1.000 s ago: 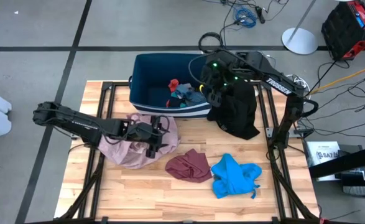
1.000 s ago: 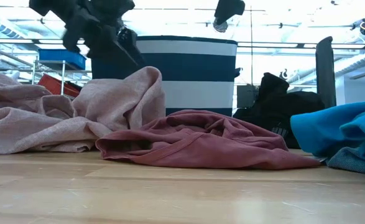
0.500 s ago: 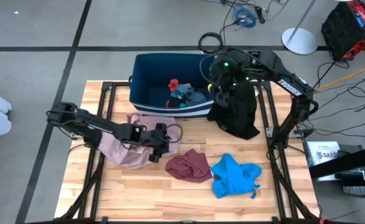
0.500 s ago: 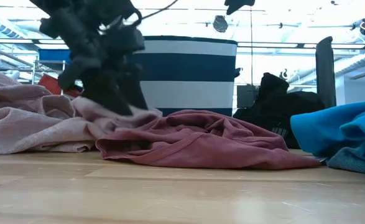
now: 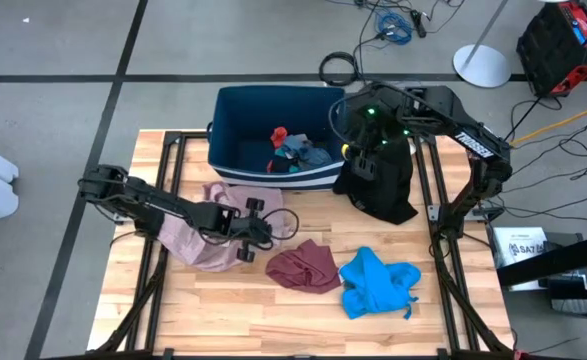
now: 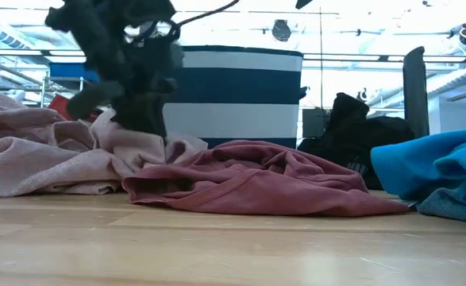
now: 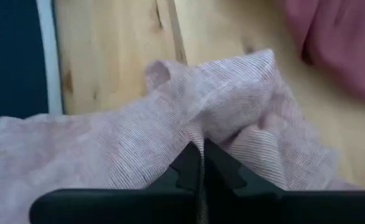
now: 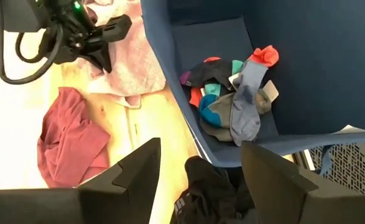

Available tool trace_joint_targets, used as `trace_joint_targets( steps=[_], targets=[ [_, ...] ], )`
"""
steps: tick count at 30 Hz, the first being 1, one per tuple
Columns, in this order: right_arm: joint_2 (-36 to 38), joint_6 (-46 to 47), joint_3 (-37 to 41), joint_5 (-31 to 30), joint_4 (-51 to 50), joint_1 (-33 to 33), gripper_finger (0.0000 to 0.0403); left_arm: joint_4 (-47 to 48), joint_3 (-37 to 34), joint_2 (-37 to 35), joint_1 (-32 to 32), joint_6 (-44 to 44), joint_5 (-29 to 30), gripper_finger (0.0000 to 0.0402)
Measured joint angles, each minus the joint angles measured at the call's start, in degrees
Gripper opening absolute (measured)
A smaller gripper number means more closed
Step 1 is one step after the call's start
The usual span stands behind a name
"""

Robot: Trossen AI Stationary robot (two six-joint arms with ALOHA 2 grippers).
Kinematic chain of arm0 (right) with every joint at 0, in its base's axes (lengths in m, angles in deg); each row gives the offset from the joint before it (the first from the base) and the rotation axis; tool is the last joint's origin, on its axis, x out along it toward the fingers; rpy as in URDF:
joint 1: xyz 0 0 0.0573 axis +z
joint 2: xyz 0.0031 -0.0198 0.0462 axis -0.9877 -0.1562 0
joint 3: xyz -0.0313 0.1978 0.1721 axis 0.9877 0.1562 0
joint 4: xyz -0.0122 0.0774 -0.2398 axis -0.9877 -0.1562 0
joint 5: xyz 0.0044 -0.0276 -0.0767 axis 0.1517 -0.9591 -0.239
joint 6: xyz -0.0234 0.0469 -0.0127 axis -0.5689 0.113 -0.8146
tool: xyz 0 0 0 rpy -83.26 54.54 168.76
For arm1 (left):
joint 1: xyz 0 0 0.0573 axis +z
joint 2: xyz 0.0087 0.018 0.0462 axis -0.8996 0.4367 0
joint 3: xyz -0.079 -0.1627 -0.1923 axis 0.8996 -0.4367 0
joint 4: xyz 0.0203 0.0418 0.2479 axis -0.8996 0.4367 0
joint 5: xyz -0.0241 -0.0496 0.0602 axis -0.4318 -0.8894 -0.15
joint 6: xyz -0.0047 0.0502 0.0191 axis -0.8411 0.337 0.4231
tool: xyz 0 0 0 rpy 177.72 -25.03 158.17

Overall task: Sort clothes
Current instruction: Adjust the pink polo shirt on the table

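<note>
Hiding part of the pale pink garment [image 5: 198, 235] beside the bin [image 5: 243, 120], the left end effector [image 5: 263, 226] is pinched shut on its fabric, having closed from wide open a second ago; the right end effector [image 8: 198, 165] hovers over the bin's right-hand rim, fingers apart, holding nothing

A dark blue bin [image 5: 235, 120] with white stripes sits on the wooden table [image 5: 273, 310].
</note>
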Motion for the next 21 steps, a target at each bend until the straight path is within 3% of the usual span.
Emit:
trace_joint_targets(
  steps=[6,12,17,21],
  targets=[
    [2.33,1.0,-0.02,-2.61,-0.11,-0.01,0.0208,9.29,10.03,-2.22,-2.89,-2.25,0.27,0.0006],
    [5.9,2.12,2.2,-4.61,0.19,-0.01,0.0208,13.74,21.19,-8.87,-6.55,-2.33,2.65,0.0003],
    [10.17,2.2,8.24,-4.58,2.55,-0.01,0.0208,14.39,28.46,-15.97,-9.7,-4.97,3.6,0.0002],
    [14.64,3.0,16.27,-4.42,6.21,-0.01,0.0208,17.11,32.29,-22.33,-12.4,-12.36,2.69,0.0002]
  ],
)
